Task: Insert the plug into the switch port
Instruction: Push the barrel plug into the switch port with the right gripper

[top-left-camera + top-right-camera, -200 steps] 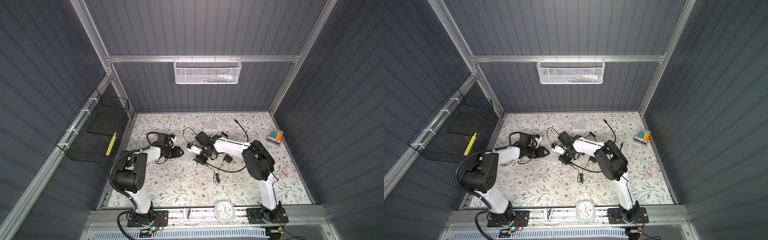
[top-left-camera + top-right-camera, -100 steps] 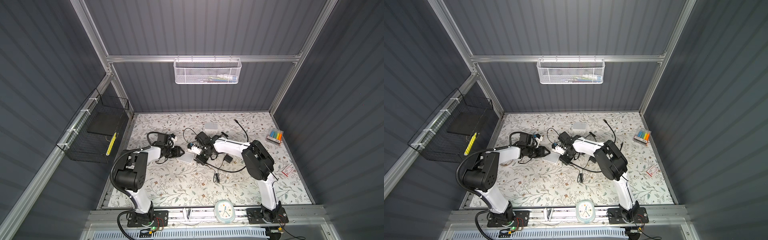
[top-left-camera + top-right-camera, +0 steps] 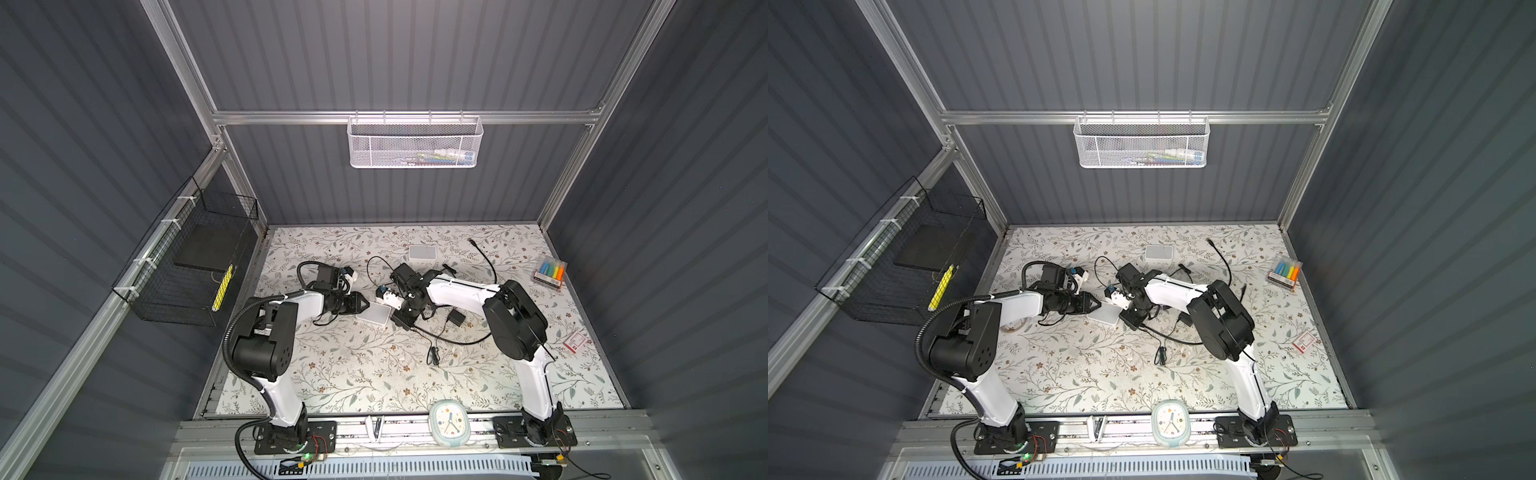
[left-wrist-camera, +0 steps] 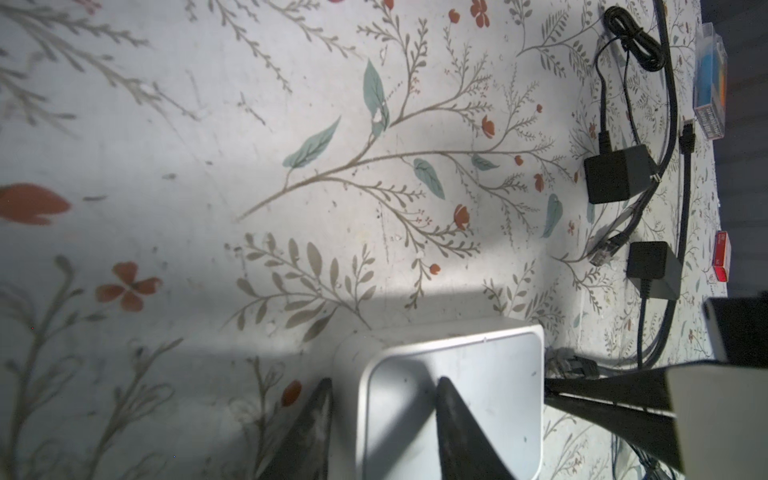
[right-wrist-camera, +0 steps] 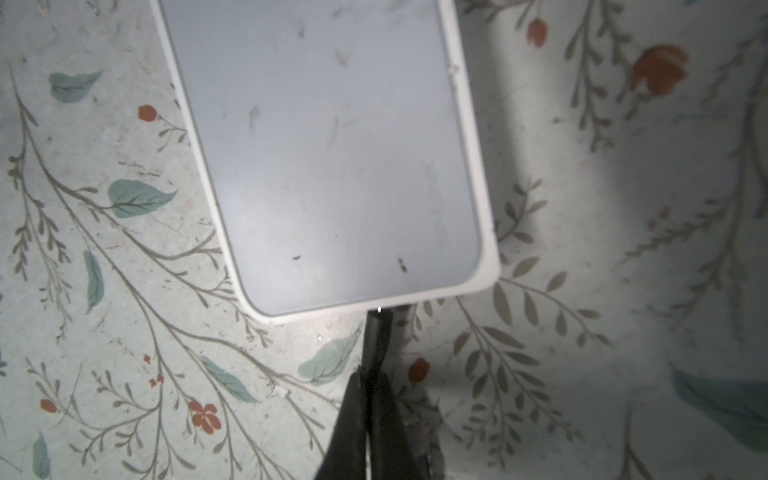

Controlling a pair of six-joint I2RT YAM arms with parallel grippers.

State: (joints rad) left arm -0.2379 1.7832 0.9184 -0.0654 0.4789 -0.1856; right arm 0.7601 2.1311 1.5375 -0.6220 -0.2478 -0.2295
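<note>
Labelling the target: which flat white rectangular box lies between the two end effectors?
The mid-table flat white rectangular box, flanked by the left end effector and right end effector; the other white box lies alone farther back.

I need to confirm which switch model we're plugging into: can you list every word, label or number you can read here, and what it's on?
None can be read.
White switch: blank top, no marking shows.
Clock: dial marks too small.
Marker pack: label print blurred.
Red box: print too small.
</note>
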